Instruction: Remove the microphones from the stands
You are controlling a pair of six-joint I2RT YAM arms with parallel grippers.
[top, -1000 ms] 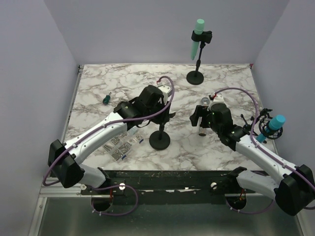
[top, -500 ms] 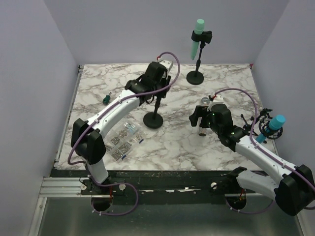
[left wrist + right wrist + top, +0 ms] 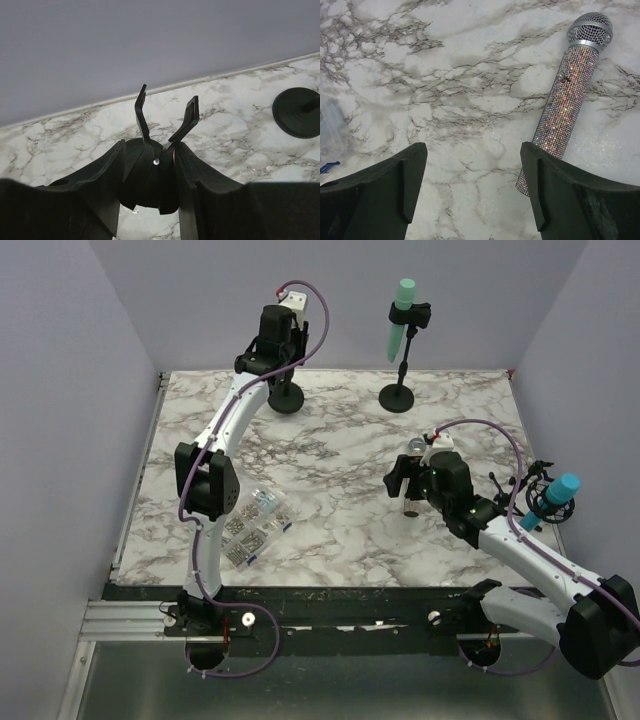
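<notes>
Parking the empty stand at the back of the table

The microphone (image 3: 565, 95), glittery with a silver mesh head, lies flat on the marble. It is free of any holder, so the main part of the job looks done. The right gripper (image 3: 472, 165) hovers low over it with its jaws wide apart. The body of the microphone runs just inside the right-hand finger, and nothing is held.

The left arm reaches far across, and the left gripper (image 3: 150, 150) is clamped on the neck of the empty stand (image 3: 286, 400), just under its forked clip. The round base sits at or just above the table near the back edge; I cannot tell whether it is touching.

To finish this well, I would lower the stand straight down and keep the pole upright, so the base lands flat. The jaws should open only once the weight is on the table. After that the arm should lift clear without catching the clip.

The table (image 3: 340, 530) is white marble with grey veins, smooth and hard. A plain lilac back wall (image 3: 200, 300) stands close behind the stand, with side walls to left and right. A second stand (image 3: 399, 397) nearby carries a teal microphone (image 3: 399, 320). A box of screws (image 3: 252, 525) and a small screwdriver (image 3: 215, 441) lie well apart, on the left side.
</notes>
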